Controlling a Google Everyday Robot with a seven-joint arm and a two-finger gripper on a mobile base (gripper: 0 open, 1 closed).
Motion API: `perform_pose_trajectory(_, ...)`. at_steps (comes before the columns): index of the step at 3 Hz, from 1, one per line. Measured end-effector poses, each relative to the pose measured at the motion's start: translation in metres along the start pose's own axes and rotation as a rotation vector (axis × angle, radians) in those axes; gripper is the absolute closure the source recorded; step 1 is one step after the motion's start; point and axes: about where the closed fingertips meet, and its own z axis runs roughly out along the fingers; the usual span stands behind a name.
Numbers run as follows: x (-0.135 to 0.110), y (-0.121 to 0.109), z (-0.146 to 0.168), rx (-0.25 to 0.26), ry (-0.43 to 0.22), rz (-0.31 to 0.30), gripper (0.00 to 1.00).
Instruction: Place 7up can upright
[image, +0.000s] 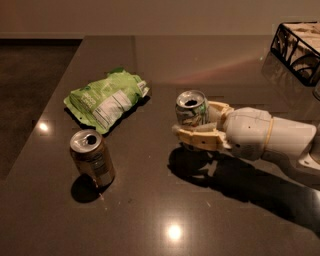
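The 7up can (192, 111), white and green with a silver pull-tab top, is held nearly upright in my gripper (198, 126), a little above the dark table (165, 200). Its open top faces up and slightly toward the camera. The cream fingers (200, 137) are closed around the can's lower body from the right. My white arm (270, 137) reaches in from the right edge. The can's shadow lies on the table just below it.
A brown-gold can (92, 157) stands upright at front left. A green snack bag (107, 99) lies flat behind it. A black-and-white patterned basket (299, 50) sits at the far right back corner. The table's left edge drops to dark floor.
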Motion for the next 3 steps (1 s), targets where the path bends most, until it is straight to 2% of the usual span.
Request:
perform_pose_trajectory(2, 0.025, -0.008, 0.001, 0.065, -0.073, 0.067, 1.0)
perform_pose_trajectory(3, 0.033, -0.011, -0.001, 0.104, -0.078, 0.069, 0.82)
